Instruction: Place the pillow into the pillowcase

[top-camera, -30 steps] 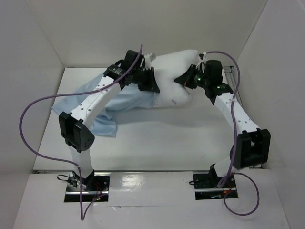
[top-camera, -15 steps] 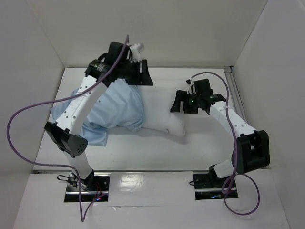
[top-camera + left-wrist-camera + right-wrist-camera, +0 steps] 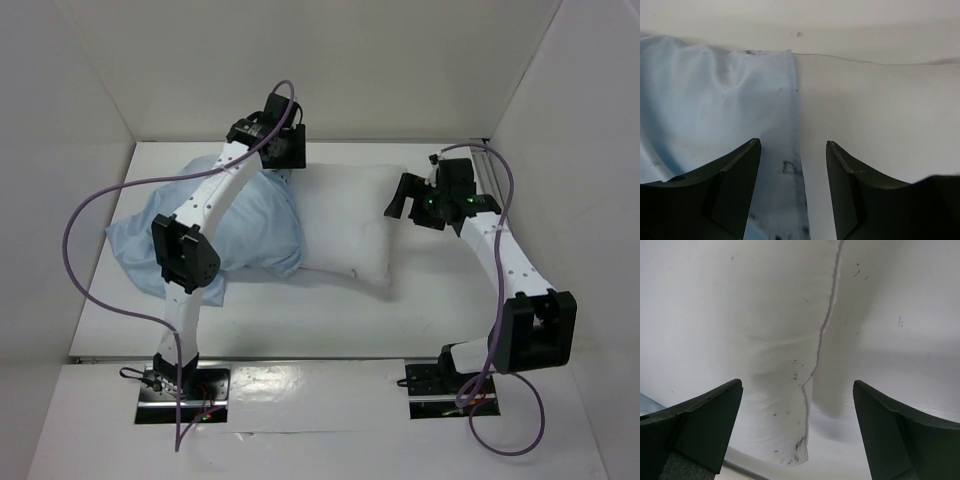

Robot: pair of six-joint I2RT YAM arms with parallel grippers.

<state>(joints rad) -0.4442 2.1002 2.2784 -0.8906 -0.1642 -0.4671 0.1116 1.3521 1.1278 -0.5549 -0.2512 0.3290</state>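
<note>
- Pillow, large plump rectangular cushion of plain white fabric point(image 3: 350, 225): lies flat on the desk, mid-way back, long side running left to right. Its left part sits inside the pillowcase and its right part is bare.
- Pillowcase, thin light blue fabric sack point(image 3: 262, 215): limp and wrinkled, pulled over the pillow's left part. The slack end is rumpled on the desk at the left (partly hidden under the left arm).
- Left claw point(image 3: 793, 144): jaws parted, gripping nothing. It hangs over the pillowcase's straight hem at the far edge, blue cloth under one finger and white surface under the other.
- Right claw point(image 3: 797, 385): jaws spread wide, gripping nothing. It hangs just beside the pillow's right end, and the cushion's sewn seam runs between the fingers in the wrist view.
- Desk, flat white surface point(image 3: 300, 320): carries both cloth items, with white walls on three sides.
</note>
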